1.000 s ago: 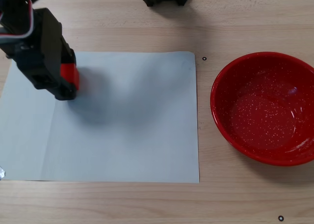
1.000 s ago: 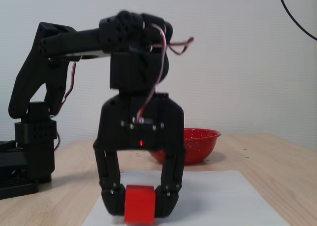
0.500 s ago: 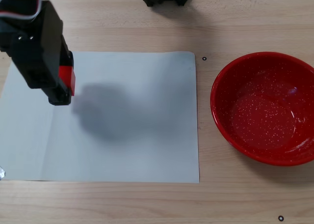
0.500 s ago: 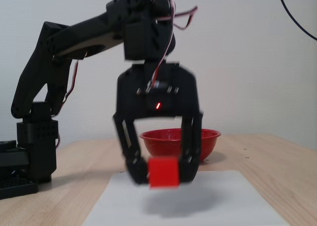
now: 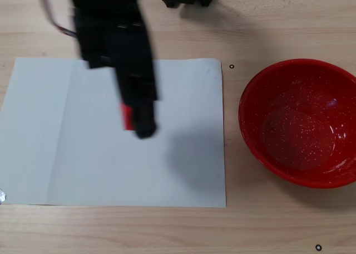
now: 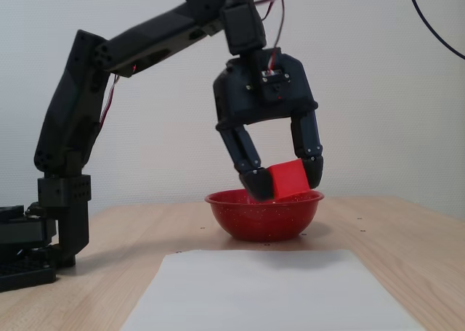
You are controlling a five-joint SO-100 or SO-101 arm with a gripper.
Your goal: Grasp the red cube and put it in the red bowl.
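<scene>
Over the last second the small, matte bright-red cube (image 6: 288,179) had been lifted clear of the pale sheet of paper (image 5: 83,165), where it had sat low at the left, and carried to the right as the top-down fixed view shows it. In that view only a sliver of the cube (image 5: 127,117) was seen, beside the blurred black two-finger gripper (image 5: 139,120), above the middle of the sheet and well short of the large, glossy red bowl with white speckles (image 5: 311,81). The pick was therefore judged done and the carry under way, with the release still to come.

In the low fixed view the gripper (image 6: 285,182) was closed on the cube, one finger pressed to each side. The cube was held tilted, one corner down, its faces plain and evenly lit. It appeared level with the bowl's rim (image 6: 225,198), though that overlap was taken as an effect of the line of sight, not position.
</scene>
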